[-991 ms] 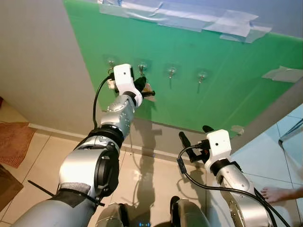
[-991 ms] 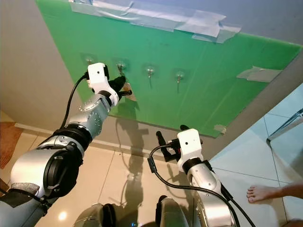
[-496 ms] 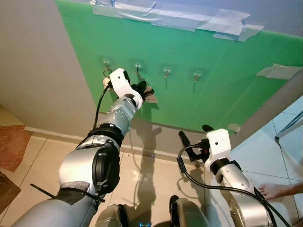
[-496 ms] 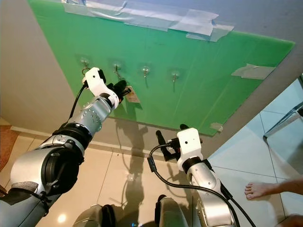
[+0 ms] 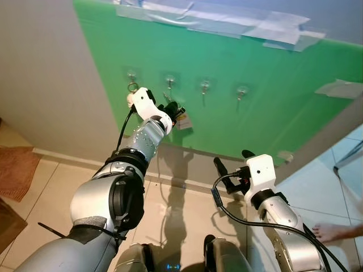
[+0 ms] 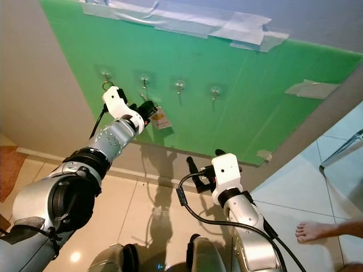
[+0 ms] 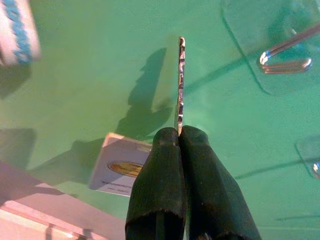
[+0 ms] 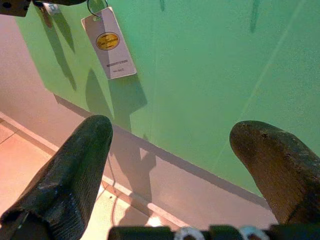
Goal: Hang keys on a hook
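Keys [image 7: 180, 85] with white tag [image 6: 160, 119] pinched edge-on in left gripper [image 5: 173, 109], fingers clamped on a key, up against the green board [image 5: 272, 96]. Second hook [image 5: 169, 82] sits just above the gripper tips and slightly to the robot's left, so the ring likely needs lifting up and over it. Right gripper [image 5: 231, 164] idles low with jaws spread wide, well away from the hooks.
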Robot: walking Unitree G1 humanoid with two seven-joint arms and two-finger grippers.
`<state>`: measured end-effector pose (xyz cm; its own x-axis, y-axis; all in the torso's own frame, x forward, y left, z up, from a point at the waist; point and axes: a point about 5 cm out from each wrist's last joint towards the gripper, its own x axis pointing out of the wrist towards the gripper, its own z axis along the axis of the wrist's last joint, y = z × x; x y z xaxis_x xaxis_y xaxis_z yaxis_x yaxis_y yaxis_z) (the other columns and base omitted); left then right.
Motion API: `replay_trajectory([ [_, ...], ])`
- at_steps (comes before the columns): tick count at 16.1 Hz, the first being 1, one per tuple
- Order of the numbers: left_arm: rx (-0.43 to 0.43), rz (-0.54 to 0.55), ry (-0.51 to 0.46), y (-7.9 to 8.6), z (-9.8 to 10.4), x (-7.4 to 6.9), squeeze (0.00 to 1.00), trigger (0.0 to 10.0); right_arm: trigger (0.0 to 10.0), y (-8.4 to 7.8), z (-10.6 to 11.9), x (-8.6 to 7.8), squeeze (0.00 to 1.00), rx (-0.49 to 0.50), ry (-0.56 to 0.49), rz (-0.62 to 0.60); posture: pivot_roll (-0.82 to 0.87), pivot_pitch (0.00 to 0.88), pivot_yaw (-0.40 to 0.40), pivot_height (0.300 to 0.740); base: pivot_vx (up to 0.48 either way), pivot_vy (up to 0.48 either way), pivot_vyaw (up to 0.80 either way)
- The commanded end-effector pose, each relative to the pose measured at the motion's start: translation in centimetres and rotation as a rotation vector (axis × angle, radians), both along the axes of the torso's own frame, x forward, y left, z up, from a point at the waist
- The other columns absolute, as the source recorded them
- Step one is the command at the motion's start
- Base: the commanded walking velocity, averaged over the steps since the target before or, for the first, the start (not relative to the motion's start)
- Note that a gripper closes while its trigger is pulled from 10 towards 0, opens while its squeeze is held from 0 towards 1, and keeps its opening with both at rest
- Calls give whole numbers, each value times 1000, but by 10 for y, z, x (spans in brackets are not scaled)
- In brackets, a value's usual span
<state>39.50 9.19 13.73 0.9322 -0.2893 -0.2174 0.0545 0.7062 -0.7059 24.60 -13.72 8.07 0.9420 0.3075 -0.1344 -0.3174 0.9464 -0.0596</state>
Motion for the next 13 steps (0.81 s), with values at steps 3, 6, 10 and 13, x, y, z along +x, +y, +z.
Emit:
replay_trajectory([
  [3, 52, -9, 14, 2, -6, -2, 0, 0, 10000, 1, -2, -2, 0, -2, 8, 4, -235, 131, 8, 710, 0, 0, 0],
  [6, 232, -63, -80, -3, 1, 0, 0, 0, 10000, 1, -2, -2, 0, -1, 7, 4, -235, 131, 9, 710, 0, 0, 0],
  [10, 662, -209, -300, -24, 14, -1, 0, 0, 10000, 1, -1, -2, 0, 1, 6, 2, -233, 136, 9, 710, 0, 0, 0],
  [13, 720, -255, -345, -33, 17, -2, 0, 0, 10000, 1, 0, -3, 0, 0, 5, 1, -233, 136, 9, 710, 0, 0, 0],
])
